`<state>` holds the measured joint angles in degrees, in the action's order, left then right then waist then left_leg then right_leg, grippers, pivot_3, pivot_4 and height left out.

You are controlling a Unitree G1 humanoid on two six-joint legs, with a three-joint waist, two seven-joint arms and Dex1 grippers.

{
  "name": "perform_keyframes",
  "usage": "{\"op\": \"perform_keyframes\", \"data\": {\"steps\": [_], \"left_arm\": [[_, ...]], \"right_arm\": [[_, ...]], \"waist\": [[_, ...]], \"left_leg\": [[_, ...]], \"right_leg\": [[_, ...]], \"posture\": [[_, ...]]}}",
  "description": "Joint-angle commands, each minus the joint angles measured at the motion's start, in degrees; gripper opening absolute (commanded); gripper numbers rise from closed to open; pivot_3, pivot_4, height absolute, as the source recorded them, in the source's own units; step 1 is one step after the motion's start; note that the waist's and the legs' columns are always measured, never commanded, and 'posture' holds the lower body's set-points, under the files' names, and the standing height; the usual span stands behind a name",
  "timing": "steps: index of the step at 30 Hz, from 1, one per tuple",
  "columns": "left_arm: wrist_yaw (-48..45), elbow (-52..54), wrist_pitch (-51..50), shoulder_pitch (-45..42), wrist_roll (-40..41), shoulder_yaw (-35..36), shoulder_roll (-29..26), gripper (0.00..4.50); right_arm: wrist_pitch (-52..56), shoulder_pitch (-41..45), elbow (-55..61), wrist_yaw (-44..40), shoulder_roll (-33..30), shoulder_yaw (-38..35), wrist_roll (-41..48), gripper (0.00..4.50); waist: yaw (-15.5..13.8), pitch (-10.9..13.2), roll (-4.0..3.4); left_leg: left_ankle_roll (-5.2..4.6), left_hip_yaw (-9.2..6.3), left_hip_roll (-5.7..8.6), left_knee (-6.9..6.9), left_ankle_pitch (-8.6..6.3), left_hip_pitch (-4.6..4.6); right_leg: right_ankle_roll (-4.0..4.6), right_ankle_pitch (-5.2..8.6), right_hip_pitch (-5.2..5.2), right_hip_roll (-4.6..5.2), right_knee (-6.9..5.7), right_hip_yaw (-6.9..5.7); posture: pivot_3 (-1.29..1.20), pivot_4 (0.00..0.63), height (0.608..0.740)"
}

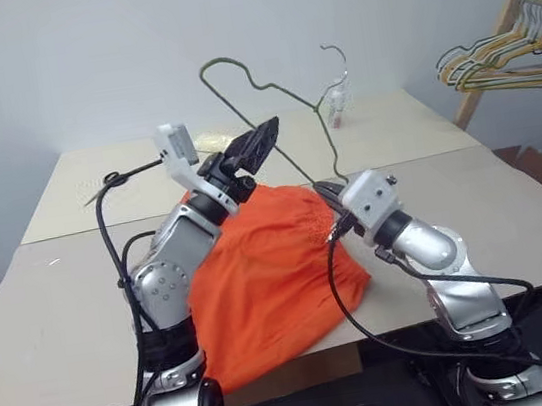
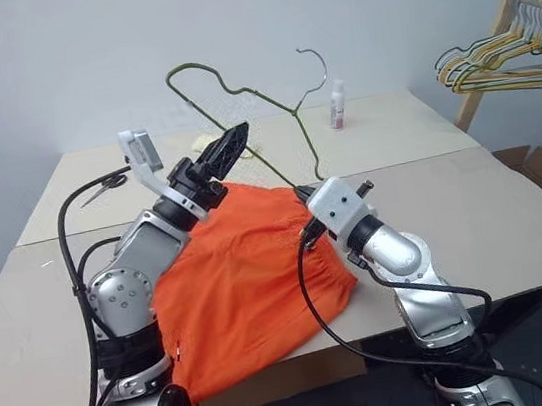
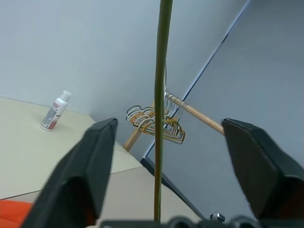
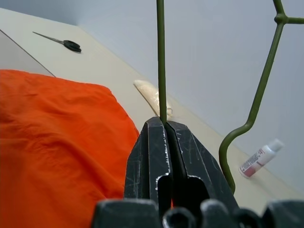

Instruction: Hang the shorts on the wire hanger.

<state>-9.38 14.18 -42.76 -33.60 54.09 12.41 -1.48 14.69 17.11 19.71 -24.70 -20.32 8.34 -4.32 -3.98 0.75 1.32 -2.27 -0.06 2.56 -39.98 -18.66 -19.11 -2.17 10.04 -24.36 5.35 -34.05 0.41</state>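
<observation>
from the head views, the thin grey-green wire hanger (image 1: 266, 93) stands raised over the middle of the beige tabletop (image 1: 514, 209), above the bright orange fabric shorts (image 1: 261, 275) draped over the near edge. left wrist view: the left gripper (image 3: 161, 156) is spread, one wire running lengthwise between its fingers, untouched. right wrist view: the right gripper (image 4: 165, 142) is pressed together, pinching a wire.

Orange shorts (image 1: 271, 274) rumpled on the table, draping over the near edge; thin green hanger (image 2: 267, 103) upright above.
</observation>
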Motion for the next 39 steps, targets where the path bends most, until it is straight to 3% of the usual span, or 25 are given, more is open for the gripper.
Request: {"op": "perform_keyframes", "data": {"steps": [1,8,9,13,16,21,24,26,32,35,39], "left_arm": [[1.03,0.32,2.09,-2.22,-0.15,-0.20,0.66,2.58],[1.78,-0.46,3.90,-2.28,-2.68,-1.47,0.64,0.12],[1.68,-0.75,4.22,-2.29,-2.84,-1.52,0.71,0.02],[0.98,-1.78,4.28,-2.23,-2.74,-1.81,0.62,0.02],[-3.57,0.02,5.76,-1.32,-5.43,-4.60,-1.80,0.00],[-11.03,-0.36,11.38,-1.30,-9.28,-5.64,-5.75,0.00],[-16.27,-2.41,12.68,-2.36,-7.38,-3.45,-8.30,0.00],[-21.02,-3.41,13.95,-2.77,-7.25,-2.39,-10.96,0.00],[-38.66,-5.59,11.79,-4.06,3.97,4.31,-18.57,0.00],[-46.88,-6.72,10.21,-4.02,8.84,6.13,-21.60,0.00],[-52.37,-8.80,9.41,-4.31,10.40,6.22,-23.64,0.00]], "right_arm": [[-2.13,0.30,1.00,0.81,-0.16,-0.82,-0.37,0.00],[-3.13,-0.04,0.67,0.70,-1.22,-1.26,-1.04,0.00],[-3.29,0.06,0.56,0.78,-1.28,-1.32,-1.25,0.00],[-5.47,0.03,0.30,0.90,-2.55,-0.28,-3.92,0.00],[-5.95,-0.32,0.75,-0.69,-3.47,0.38,-4.12,0.80],[-6.12,-0.34,2.35,-3.77,-4.88,-1.06,-1.52,2.55],[-1.74,-0.93,4.89,-9.14,-5.36,-5.63,8.90,3.64],[6.34,-1.21,6.60,-14.20,-7.27,-10.69,20.33,4.38],[27.05,0.19,3.30,-30.47,-21.47,-18.16,42.70,4.45],[30.25,1.90,-0.44,-37.56,-26.15,-16.53,46.61,4.45],[32.55,7.23,-5.80,-41.19,-26.19,-14.13,48.61,4.45]], "waist": [[0.01,0.00,0.00],[0.03,0.00,0.00],[0.02,0.00,0.00],[0.05,0.00,0.00],[0.18,0.00,0.01],[0.34,0.01,0.00],[0.36,0.01,0.00],[0.34,0.01,0.00],[0.20,0.04,-0.01],[0.61,0.04,-0.01],[0.75,0.04,-0.01]], "left_leg": [[0.00,0.00,0.01,0.00,0.00,0.00],[0.00,0.00,0.01,0.00,0.00,0.00],[0.00,0.00,0.01,0.00,0.00,0.00],[0.00,-0.01,0.01,0.00,0.00,0.00],[0.00,0.00,0.02,0.00,0.00,-0.01],[-0.01,0.02,0.01,0.00,0.00,0.01],[-0.01,0.01,-0.02,0.01,0.00,0.01],[-0.04,0.01,-0.04,-0.01,-0.02,0.00],[-0.60,0.02,-0.22,-0.12,-0.33,-0.02],[-0.72,0.08,-0.29,-0.15,-0.40,0.02],[-0.73,0.11,-0.29,-0.19,-0.40,0.17]], "right_leg": [[0.00,0.00,0.00,0.00,0.00,0.00],[0.00,0.00,0.00,0.00,0.00,0.00],[0.00,0.00,0.01,0.00,0.00,0.00],[0.00,0.00,0.01,0.00,0.01,0.00],[0.00,0.00,0.01,0.00,0.02,0.00],[0.01,0.00,0.02,-0.01,0.02,0.01],[0.01,0.01,0.01,-0.03,0.03,0.00],[0.01,0.01,0.03,-0.03,0.04,-0.01],[0.02,0.01,0.08,-0.02,0.07,-0.07],[0.04,0.03,0.12,-0.07,0.07,-0.07],[0.04,0.03,0.27,-0.09,0.04,-0.04]], "posture": [[0.13,0.000,0.740],[0.13,0.000,0.740],[0.12,0.000,0.740],[0.12,0.000,0.740],[0.11,0.000,0.740],[0.11,0.000,0.740],[0.11,0.000,0.740],[0.11,0.000,0.740],[0.11,0.000,0.740],[0.10,0.000,0.740],[0.10,0.000,0.740]]}}
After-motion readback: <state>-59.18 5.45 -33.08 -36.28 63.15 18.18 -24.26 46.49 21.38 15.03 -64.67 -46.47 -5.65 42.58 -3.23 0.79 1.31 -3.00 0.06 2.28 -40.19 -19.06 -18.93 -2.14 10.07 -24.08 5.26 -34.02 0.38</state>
